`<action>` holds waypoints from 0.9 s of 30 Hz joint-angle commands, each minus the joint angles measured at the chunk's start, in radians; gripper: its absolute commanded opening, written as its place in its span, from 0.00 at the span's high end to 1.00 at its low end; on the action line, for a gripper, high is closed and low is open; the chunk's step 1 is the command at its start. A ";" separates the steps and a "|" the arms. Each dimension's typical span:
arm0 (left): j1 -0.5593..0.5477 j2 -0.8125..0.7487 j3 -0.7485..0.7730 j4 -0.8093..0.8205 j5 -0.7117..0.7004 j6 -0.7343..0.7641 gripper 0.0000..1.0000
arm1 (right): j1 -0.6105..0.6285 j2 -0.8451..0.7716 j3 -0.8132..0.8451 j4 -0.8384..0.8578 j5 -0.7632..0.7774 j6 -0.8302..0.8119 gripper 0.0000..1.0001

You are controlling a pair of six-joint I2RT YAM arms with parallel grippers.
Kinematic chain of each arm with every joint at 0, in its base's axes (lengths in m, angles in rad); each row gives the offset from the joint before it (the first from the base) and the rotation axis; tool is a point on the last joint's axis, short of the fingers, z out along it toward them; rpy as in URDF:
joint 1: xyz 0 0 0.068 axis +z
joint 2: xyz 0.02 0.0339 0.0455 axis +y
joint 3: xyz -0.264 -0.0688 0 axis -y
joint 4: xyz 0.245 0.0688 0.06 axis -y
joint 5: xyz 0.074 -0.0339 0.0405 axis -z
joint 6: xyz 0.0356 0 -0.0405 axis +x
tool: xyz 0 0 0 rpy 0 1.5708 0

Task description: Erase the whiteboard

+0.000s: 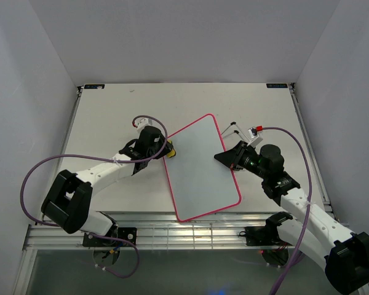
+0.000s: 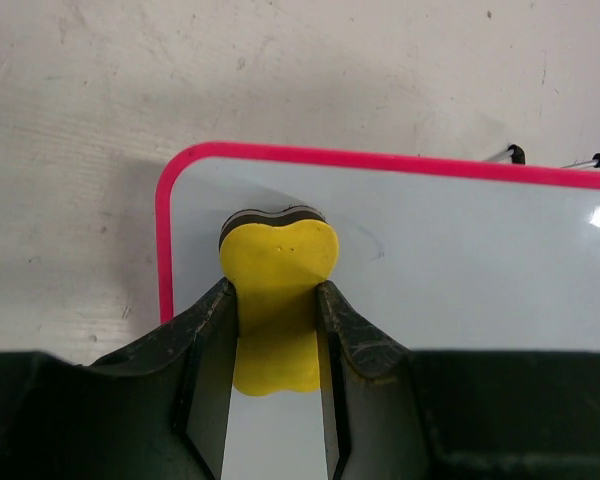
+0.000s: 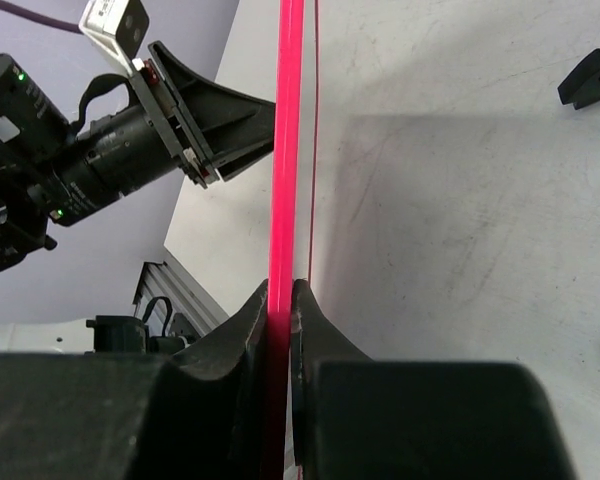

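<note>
The whiteboard [image 1: 200,166] is glossy white with a pink-red frame and lies tilted in the middle of the table. My left gripper [image 1: 163,149] is shut on a small yellow sponge [image 2: 278,300] with a dark underside, which rests on the board [image 2: 460,260] near its corner. My right gripper [image 1: 230,161] is shut on the board's pink right edge [image 3: 283,150], seen edge-on between my fingers. The board's surface looks blank where it shows. Two small black tips of wire legs show past the board's far edge.
A small piece [image 1: 253,131] with thin wire legs lies behind the right gripper. Black pieces [image 3: 590,78] lie on the table to the right. Grey walls enclose the table, and a metal rail [image 1: 172,230] runs along its near edge.
</note>
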 commanded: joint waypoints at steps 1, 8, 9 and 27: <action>0.027 0.018 0.040 0.077 0.070 0.069 1.00 | 0.010 -0.045 0.048 0.219 -0.192 0.061 0.92; 0.060 0.011 0.016 0.224 0.208 0.148 1.00 | 0.010 -0.037 0.062 0.217 -0.233 0.033 0.92; 0.060 0.012 0.014 0.232 0.246 0.146 1.00 | 0.010 -0.036 0.062 0.217 -0.235 0.033 0.92; 0.049 -0.075 -0.053 0.111 0.225 0.079 1.00 | 0.010 -0.005 0.079 0.249 -0.207 0.064 0.92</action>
